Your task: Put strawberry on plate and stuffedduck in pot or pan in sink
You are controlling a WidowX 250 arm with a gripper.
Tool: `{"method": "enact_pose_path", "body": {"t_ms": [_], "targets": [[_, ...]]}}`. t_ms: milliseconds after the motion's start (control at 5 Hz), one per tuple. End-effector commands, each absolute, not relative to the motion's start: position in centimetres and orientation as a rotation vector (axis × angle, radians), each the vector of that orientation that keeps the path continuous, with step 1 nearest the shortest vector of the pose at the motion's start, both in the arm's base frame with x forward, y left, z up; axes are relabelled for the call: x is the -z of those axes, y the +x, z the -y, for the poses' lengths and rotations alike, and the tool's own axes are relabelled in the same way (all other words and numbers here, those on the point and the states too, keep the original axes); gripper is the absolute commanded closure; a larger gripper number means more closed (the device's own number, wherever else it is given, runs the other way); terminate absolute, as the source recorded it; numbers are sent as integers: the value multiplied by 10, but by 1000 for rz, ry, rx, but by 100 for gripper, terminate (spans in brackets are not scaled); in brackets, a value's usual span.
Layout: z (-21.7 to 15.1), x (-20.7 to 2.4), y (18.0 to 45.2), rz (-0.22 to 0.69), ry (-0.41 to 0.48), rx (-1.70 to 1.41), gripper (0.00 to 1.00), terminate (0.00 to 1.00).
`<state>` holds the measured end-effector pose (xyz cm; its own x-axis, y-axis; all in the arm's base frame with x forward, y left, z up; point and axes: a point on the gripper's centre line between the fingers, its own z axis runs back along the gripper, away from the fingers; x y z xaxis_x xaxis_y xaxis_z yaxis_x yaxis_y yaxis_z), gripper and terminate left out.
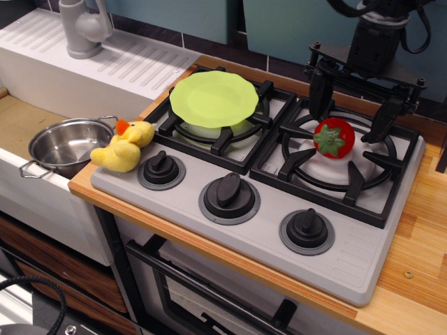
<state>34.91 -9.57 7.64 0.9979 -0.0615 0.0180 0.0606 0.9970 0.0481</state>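
The red strawberry [332,137] with a green cap lies on the right burner of the toy stove. My gripper [347,117] hangs open just behind and above it, one black finger at each side. The lime-green plate [214,98] rests on the left burner. The yellow stuffed duck [123,146] lies at the stove's front left corner, next to a knob. The shiny steel pot [64,145] stands empty in the sink [17,123], just left of the duck.
A grey tap [82,26] stands on the ribbed white drainboard [119,59] at the back left. Three black knobs [229,191] line the stove's front. A wooden counter [426,230] runs along the right side. Teal wall panels stand behind.
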Motion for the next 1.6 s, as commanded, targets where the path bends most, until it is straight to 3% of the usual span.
{"method": "enact_pose_path", "body": {"t_ms": [0,600,1400], "targets": [[93,-84,355,97,31,79,0,0],[82,-65,354,212,18,133,0,0],[89,-59,358,253,-5,133,0,0]]}}
